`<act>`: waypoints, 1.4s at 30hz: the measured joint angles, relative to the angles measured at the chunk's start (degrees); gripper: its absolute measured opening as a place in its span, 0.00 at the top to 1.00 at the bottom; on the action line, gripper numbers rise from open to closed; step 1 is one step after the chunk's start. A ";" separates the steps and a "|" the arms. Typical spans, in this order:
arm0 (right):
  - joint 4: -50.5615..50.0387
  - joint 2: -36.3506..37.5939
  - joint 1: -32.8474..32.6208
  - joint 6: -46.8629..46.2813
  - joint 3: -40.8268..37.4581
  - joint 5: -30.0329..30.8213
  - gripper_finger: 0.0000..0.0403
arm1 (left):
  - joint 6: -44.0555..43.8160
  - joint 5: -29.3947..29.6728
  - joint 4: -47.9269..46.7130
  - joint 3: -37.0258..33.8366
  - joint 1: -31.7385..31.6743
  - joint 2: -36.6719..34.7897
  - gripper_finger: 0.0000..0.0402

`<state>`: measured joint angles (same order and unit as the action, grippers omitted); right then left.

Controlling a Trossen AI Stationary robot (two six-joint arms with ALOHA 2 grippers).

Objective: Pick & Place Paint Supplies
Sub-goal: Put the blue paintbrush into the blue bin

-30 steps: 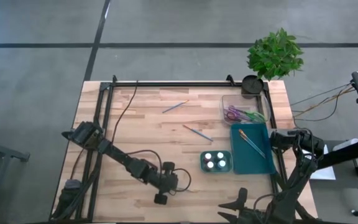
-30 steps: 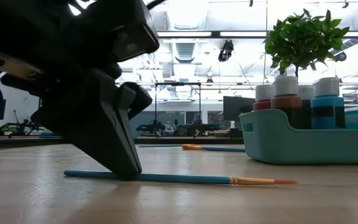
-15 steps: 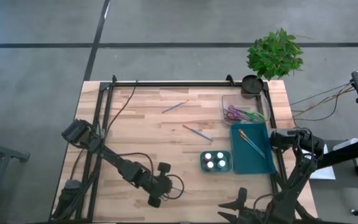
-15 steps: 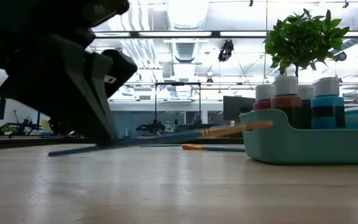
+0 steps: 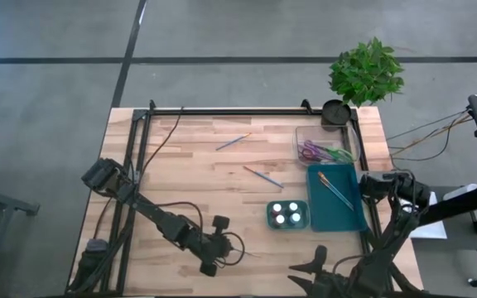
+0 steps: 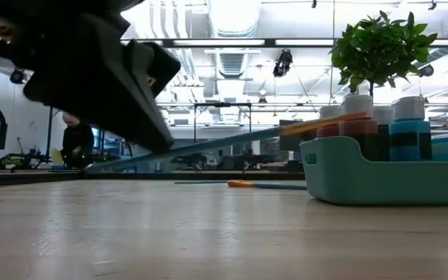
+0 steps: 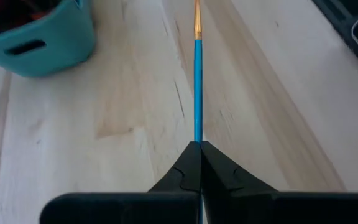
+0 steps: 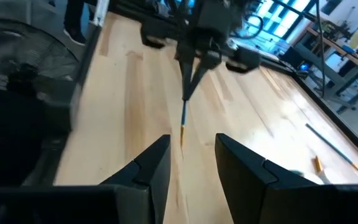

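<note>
A blue-handled paintbrush (image 7: pixel 197 81) is pinched by the left gripper (image 7: pixel 199 152); its tail sticks out past the fingers. The right gripper (image 8: pixel 191 163) is seen parted, empty.

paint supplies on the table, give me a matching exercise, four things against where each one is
Things:
1. blue paintbrush
2. paint bottles
3. brush with orange end
4. scissors

Places:
A. clear bin by the plant
B. flat teal tray
C. small teal caddy
D. in the left gripper's shut fingers, off the table

Pairs: 1-D, 2-C, 3-B, 4-A
</note>
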<state>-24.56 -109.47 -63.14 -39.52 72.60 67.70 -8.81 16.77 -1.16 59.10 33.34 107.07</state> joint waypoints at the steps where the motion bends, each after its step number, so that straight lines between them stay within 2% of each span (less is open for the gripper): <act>1: 0.44 -0.42 0.27 -0.23 -0.30 0.14 0.69 | 0.10 0.30 0.09 0.25 0.00 0.00 1.00; 8: 8.34 -2.10 0.70 6.56 -0.81 1.54 0.69 | 3.11 1.32 2.88 2.14 0.39 -0.10 1.00; 16: 8.67 -1.67 0.70 8.20 -0.27 1.53 0.69 | 4.50 0.63 2.33 2.39 0.29 -0.18 0.99; 19: 8.70 -1.64 0.68 9.49 0.16 1.53 0.69 | 7.34 1.48 0.57 2.39 -0.53 0.05 0.92; 23: 8.87 -1.58 0.66 10.40 0.69 1.53 0.69 | 8.28 1.71 -0.10 2.39 -4.35 1.82 0.79; 26: 8.86 -1.58 0.68 11.06 0.96 1.51 0.69 | 12.14 1.49 -0.46 2.39 -6.90 3.30 0.71; 30: 8.92 -1.56 0.47 11.09 1.06 1.46 0.69 | 13.47 -5.25 -3.23 2.50 -10.52 3.45 0.67; 42: 8.94 -1.56 -0.01 11.22 1.04 1.46 0.69 | 13.11 -10.47 -5.98 2.50 -14.37 3.68 0.68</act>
<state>-15.62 -111.02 -63.15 -28.29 73.65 69.17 4.30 6.29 -7.14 61.60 18.97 110.75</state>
